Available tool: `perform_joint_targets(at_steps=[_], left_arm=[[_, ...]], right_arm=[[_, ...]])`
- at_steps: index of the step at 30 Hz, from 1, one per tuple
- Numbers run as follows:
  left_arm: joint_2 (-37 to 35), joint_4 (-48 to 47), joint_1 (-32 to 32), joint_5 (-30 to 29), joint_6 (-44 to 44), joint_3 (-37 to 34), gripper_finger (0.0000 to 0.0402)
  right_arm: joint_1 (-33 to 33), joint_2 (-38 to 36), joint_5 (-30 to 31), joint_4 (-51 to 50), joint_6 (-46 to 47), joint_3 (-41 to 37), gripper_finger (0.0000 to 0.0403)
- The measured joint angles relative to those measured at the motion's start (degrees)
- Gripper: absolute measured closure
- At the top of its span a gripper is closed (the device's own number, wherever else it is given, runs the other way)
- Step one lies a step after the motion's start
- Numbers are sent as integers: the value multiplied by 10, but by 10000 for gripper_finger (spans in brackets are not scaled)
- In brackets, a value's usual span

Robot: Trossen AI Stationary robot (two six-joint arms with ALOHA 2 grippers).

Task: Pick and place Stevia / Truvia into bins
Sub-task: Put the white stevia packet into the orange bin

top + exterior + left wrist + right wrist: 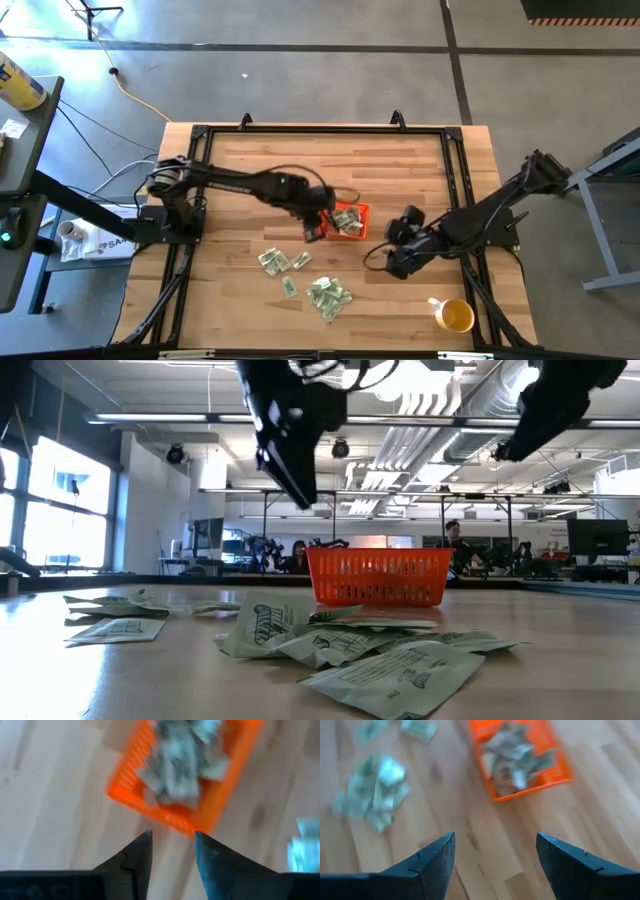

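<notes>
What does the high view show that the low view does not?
Only the high view shows the packets inside the orange bin, the yellow cup and both arms whole, with the left gripper beside the bin and the right gripper apart from it. Only the low view shows the room behind, with people. Both show the loose packets on the table.

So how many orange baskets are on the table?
1. The small bright-orange plastic bin sits mid-table, between the left gripper and the right gripper, with pale green paper packets inside.
</notes>
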Motion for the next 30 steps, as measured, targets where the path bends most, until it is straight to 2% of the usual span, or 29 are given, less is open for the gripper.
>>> perform_joint_targets(at_steps=[7, 13, 18, 24, 30], left_arm=[[-8, -87, -68, -36, -54, -1, 246], [-19, -91, -121, -49, -131, -44, 258], [-46, -76, -163, -47, -223, -120, 259], [-100, -14, -208, -35, -307, -205, 259], [-146, -8, -226, -38, -355, -266, 260]], right_arm=[[-18, 104, -122, 152, -184, 0, 135], [-18, 184, -202, 233, -281, 0, 135], [-10, 240, -240, 296, -301, 6, 135], [-8, 290, -245, 352, -304, 40, 135], [-8, 330, -245, 372, -268, 58, 135]])
